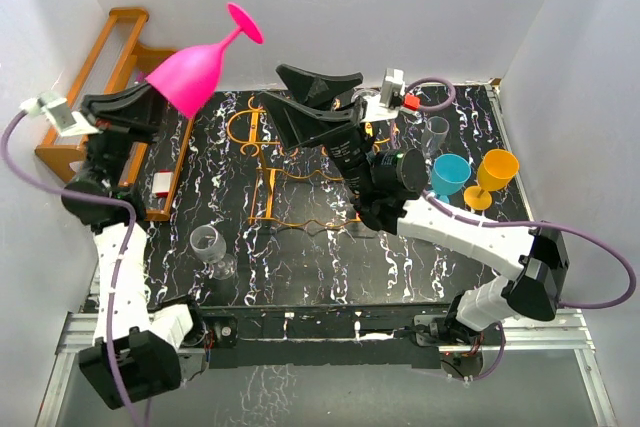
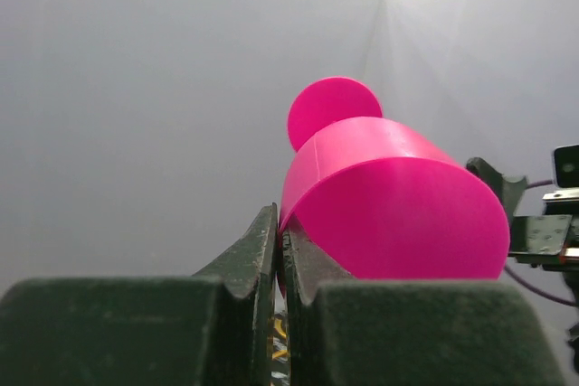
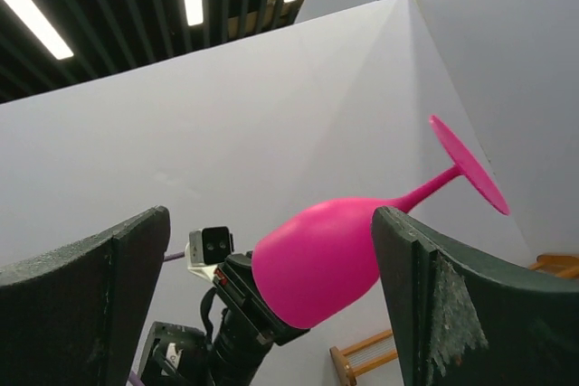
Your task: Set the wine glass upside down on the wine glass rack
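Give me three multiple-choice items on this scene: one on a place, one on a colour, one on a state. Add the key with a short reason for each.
1. Where does the teal glass stand?
A. on the floor
B. on the table beside the orange glass, right of the wire rack
C. on a shelf

2. What colour is the wine glass that the left gripper holds?
A. clear
B. yellow
C. pink

3. How is the right gripper?
A. open, holding nothing
B. shut on a stem
C. shut on nothing

Key: 1 B, the two stand side by side at the table's right. 2 C, its jaws pinch the rim of a pink bowl. 3 A, its jaws stand wide apart, with nothing between them but the glass farther off.
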Controlling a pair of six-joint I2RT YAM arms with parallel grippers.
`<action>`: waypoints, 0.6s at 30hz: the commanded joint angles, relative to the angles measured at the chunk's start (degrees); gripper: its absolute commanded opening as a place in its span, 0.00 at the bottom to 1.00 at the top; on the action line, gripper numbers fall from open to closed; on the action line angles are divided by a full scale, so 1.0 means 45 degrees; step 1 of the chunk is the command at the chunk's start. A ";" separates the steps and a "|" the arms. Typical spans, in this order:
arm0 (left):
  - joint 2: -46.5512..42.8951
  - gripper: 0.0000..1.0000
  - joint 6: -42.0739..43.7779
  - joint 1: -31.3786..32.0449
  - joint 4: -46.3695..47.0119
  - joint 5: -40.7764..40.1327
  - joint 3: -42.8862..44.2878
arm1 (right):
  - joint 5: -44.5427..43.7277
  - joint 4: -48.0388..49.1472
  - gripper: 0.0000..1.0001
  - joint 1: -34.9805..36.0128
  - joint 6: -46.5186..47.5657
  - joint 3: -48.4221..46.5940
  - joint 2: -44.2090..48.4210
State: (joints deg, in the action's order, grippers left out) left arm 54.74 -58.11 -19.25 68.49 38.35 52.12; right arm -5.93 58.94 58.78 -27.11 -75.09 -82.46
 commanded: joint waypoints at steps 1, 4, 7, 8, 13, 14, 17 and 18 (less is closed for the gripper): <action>-0.0048 0.00 0.3761 0.2833 -0.3037 -0.0421 0.0938 | -0.0857 0.0706 0.98 0.0023 0.0472 0.0318 0.0213; 0.0096 0.00 0.5403 0.4502 -0.3761 -0.1414 0.1047 | -0.1228 0.0502 0.98 0.0020 0.0476 0.0857 0.0623; 0.0474 0.00 0.5007 0.4540 -0.3011 -0.2138 0.0919 | -0.1399 0.0434 0.98 0.0023 0.0361 0.1385 0.1148; 0.0533 0.00 0.5062 0.4532 -0.2739 -0.2331 0.0891 | -0.1548 0.0352 0.98 0.0023 0.0261 0.1578 0.1323; 0.0556 0.00 0.4697 0.4550 -0.1826 -0.2562 0.0952 | -0.2463 0.0534 0.96 0.0023 -0.0317 0.2379 0.1847; 0.0546 0.00 0.4469 0.4565 -0.1739 -0.2548 0.0940 | -0.2560 0.0670 0.95 0.0023 -0.0400 0.2379 0.1803; 0.0481 0.00 0.3623 0.4584 -0.1434 -0.2553 0.0884 | -0.2589 0.0875 0.93 0.0023 -0.0604 0.1960 0.1364; 0.0405 0.00 0.3404 0.4598 -0.1341 -0.2602 0.0843 | -0.2512 0.0886 0.91 0.0023 -0.0687 0.1782 0.1186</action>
State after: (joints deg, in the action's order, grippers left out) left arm 58.26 -38.81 1.10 57.01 28.49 53.91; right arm -15.70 60.34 58.76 -28.58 -64.64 -75.70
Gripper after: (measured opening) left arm 0.011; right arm 0.935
